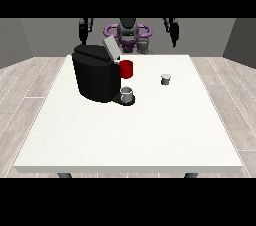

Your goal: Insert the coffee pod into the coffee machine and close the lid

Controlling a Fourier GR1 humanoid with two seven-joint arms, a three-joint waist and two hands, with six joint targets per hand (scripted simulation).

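Note:
A black coffee machine (94,76) stands on the left half of the white table (150,130), its grey lid (110,48) tilted up and open. A grey cup (127,93) sits on the machine's drip base. The small grey coffee pod (165,78) rests upright on the table to the right of the machine. Both hands are raised high behind the table, far from the pod: the hand at the view's left (84,31) and the hand at the view's right (173,32). Neither holds anything.
A red pod holder juts out from the machine's right side. The robot's torso (128,34) is at the table's far edge. Wooden floor surrounds the table.

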